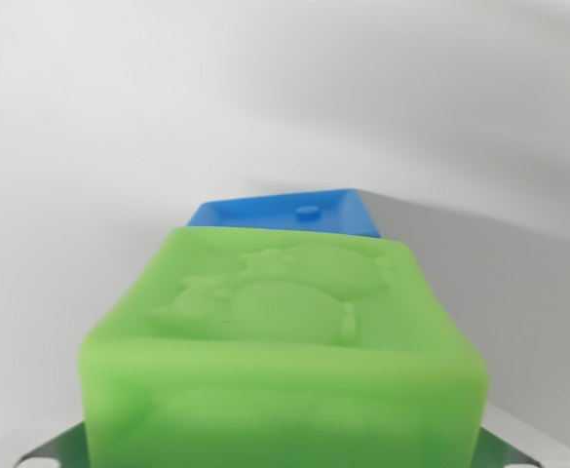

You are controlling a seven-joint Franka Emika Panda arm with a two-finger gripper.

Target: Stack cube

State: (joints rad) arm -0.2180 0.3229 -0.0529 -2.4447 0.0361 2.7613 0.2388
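A green cube [285, 351] with an embossed figure on its upper face fills the lower half of the wrist view, very close to the camera. Grey metal parts of my gripper [283, 456] show at its lower left and lower right corners, so the cube sits between the fingers and looks held. The fingertips themselves are hidden behind it. A blue cube [289, 212] with a small round stud on top peeks out just beyond the green cube's far edge. Only the top face of the blue cube shows, and whether the two cubes touch is hidden.
A plain white surface [119, 117] stretches around and behind both cubes. A soft grey shadow [499, 263] falls to the right of the cubes.
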